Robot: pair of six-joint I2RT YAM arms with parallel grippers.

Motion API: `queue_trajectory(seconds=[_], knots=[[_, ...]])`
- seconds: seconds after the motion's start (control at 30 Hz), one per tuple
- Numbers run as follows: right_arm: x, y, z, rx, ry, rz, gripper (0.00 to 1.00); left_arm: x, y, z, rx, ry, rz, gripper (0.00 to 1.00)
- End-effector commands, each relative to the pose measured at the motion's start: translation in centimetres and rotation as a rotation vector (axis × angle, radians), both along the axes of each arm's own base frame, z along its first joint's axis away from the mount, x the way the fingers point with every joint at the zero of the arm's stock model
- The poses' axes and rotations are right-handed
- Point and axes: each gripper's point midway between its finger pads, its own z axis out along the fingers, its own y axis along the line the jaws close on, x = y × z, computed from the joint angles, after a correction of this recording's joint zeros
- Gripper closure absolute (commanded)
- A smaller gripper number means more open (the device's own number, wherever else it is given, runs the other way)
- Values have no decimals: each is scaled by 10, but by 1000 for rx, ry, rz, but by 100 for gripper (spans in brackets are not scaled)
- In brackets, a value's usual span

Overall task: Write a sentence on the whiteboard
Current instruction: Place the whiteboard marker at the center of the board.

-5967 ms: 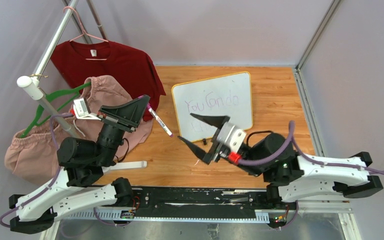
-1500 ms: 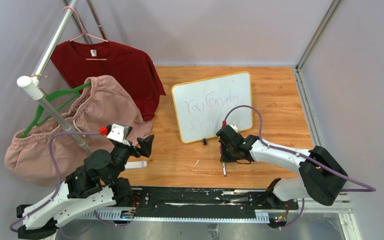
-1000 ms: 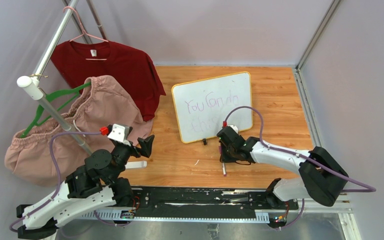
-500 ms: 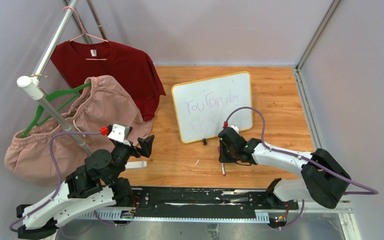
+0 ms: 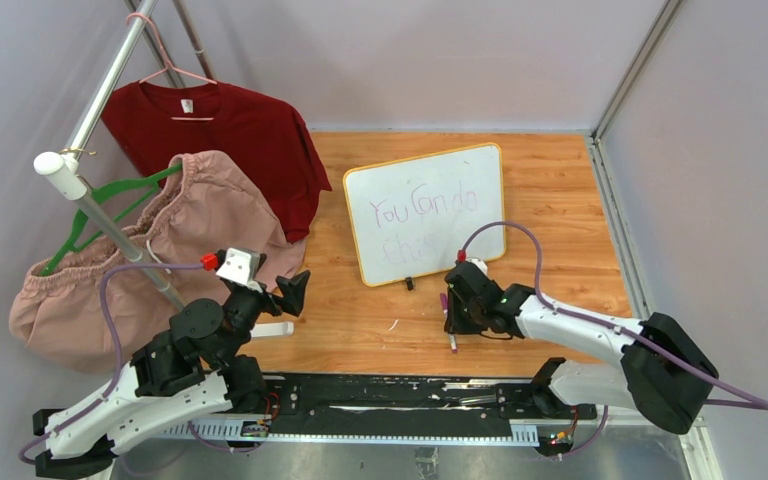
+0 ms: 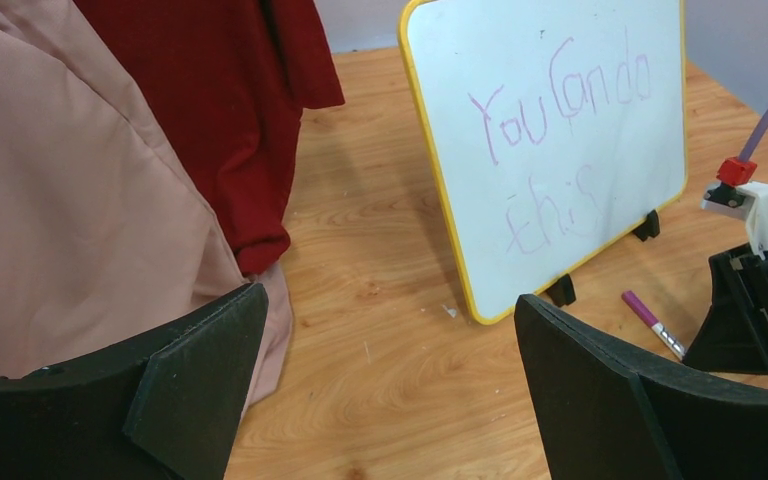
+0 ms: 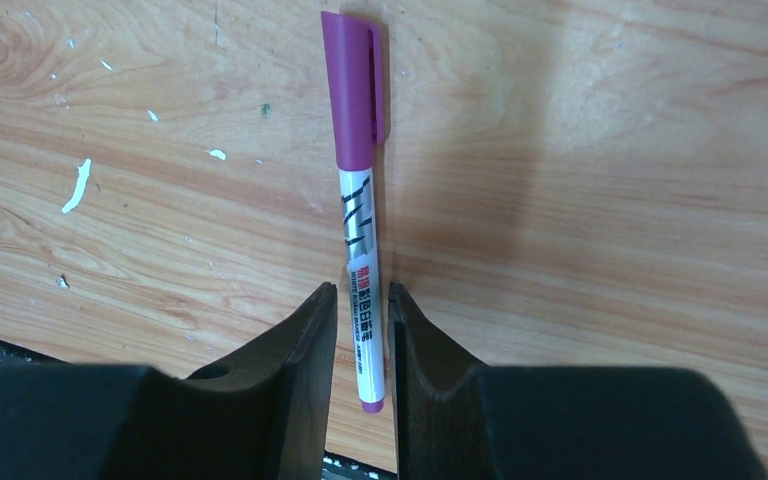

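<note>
The whiteboard (image 5: 425, 210) (image 6: 550, 150) stands tilted on the wooden table on two black feet. The sentence (image 5: 425, 207) (image 6: 560, 100) is on it in thin purple writing, "You can do" over "this". A purple-capped marker (image 7: 358, 200) (image 5: 450, 335) (image 6: 650, 322) lies flat on the table in front of the board. My right gripper (image 7: 360, 292) (image 5: 457, 310) is low over it, open a little. Its fingers straddle the marker's white barrel with small gaps on both sides. My left gripper (image 6: 390, 300) (image 5: 295, 288) hovers wide open and empty, left of the board.
A red shirt (image 5: 225, 130) hangs on a pink hanger at the back left. A pink garment (image 5: 190, 225) drapes over a green hanger and a slanted metal rack pole (image 5: 110, 230). A white strip (image 5: 272, 328) lies by the left arm.
My right gripper's jaws have narrowed around the marker on the table. The right arm has shifted a little rightward and nearer. The left arm has moved down.
</note>
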Motion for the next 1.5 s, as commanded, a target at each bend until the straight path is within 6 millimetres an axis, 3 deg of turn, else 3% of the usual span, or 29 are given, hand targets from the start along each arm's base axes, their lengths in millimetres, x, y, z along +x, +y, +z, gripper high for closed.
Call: queue_trajectory(seconds=[0.0, 0.6, 0.9, 1.17, 1.37, 1.47], knots=[[-13, -1, -4, 6, 43, -15, 72, 0, -3, 3, 2, -2, -11, 0], [-11, 13, -9, 68, 61, -59, 75, 0, -4, 2, 7, 2, -12, 0], [-11, 12, 0, 93, 29, -43, 64, 0, -5, 1, 13, 3, -13, 0], [-5, 11, 27, 114, -41, -21, 50, 1, -7, -1, 24, 11, -16, 0], [8, 0, 58, 130, -201, -9, 47, 4, -13, -4, 18, 28, -8, 0], [13, 7, 82, 196, -304, 51, 45, 8, -17, -5, -12, 52, 18, 0]])
